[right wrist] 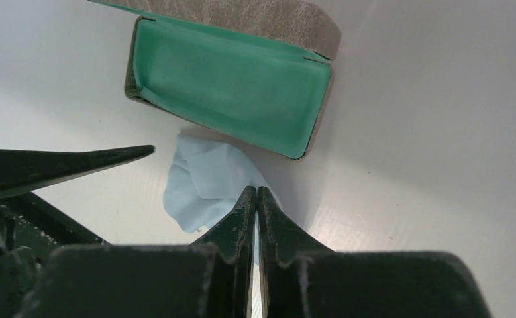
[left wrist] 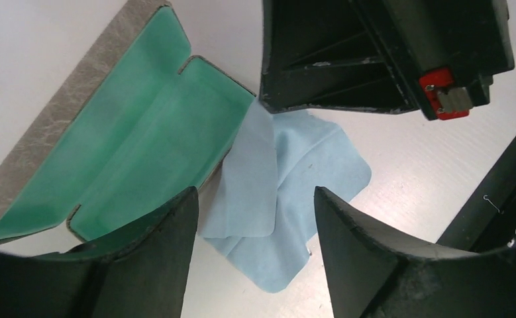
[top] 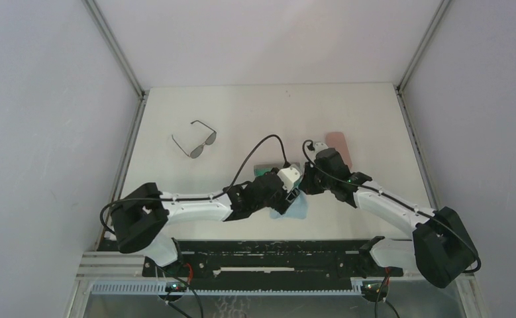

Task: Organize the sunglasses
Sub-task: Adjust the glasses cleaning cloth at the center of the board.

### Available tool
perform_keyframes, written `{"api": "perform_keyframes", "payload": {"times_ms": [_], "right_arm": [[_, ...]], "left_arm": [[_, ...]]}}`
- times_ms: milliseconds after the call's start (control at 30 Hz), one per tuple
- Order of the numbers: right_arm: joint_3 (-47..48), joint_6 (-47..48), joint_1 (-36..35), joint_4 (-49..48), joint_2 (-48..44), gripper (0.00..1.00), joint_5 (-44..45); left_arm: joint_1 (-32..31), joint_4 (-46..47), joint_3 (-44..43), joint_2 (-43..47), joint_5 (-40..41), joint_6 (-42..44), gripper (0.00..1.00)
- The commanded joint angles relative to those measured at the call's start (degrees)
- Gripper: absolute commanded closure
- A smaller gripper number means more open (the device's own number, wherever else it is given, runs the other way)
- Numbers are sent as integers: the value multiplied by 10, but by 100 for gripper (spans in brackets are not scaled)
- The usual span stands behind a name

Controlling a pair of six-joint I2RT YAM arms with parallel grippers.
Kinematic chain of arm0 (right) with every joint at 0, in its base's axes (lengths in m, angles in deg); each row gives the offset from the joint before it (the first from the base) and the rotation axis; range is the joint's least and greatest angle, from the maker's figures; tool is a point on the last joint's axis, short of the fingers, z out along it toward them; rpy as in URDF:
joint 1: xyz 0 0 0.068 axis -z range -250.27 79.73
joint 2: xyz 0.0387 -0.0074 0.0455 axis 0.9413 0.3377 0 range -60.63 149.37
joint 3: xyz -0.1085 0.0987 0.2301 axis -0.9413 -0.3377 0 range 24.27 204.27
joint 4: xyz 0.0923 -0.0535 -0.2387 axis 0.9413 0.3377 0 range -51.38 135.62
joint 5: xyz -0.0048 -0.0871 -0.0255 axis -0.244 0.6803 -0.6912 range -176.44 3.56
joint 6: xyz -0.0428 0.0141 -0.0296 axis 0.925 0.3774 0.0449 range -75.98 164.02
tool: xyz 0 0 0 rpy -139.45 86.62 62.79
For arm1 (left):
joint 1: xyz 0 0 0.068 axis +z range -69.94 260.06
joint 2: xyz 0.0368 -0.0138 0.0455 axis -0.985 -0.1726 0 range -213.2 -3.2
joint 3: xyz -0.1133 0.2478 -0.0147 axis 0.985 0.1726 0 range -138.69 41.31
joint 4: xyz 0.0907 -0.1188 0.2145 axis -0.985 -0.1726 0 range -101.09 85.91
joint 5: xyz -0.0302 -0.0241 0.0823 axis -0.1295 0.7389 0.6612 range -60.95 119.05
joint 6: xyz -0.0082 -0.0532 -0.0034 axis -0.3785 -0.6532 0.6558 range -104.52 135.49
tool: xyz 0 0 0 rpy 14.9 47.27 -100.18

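Observation:
One pair of sunglasses [top: 195, 140] with thin black frames and dark lenses lies alone at the far left of the table, away from both arms. The grey-brown case [left wrist: 129, 139] lies open, its green lining empty. A light blue cloth [left wrist: 288, 192] lies crumpled flat beside the case. My left gripper [left wrist: 255, 192] hangs open just above this cloth, holding nothing. My right gripper [right wrist: 256, 192] is shut, with its tips at the cloth's [right wrist: 205, 179] edge near the case [right wrist: 235, 86]. In the top view both grippers, left [top: 295, 193] and right [top: 306, 185], meet mid-table.
A closed pink case [top: 340, 147] lies right of the grippers, behind the right arm. The table ends at grey walls on the left, right and back. The right gripper's body [left wrist: 374, 59] crowds the space just beyond my left fingers.

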Motion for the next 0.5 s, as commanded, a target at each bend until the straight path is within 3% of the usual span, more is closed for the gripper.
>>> {"api": "perform_keyframes", "payload": {"times_ms": [0,467], "right_arm": [[-1,-30,12,-34,8,100,-42],[-1,-45,27,-34,14,100,-64]], "left_arm": [[-19,52,-21,-27,53,3,29],[-54,76,-71,-102,240,1,26]]}}
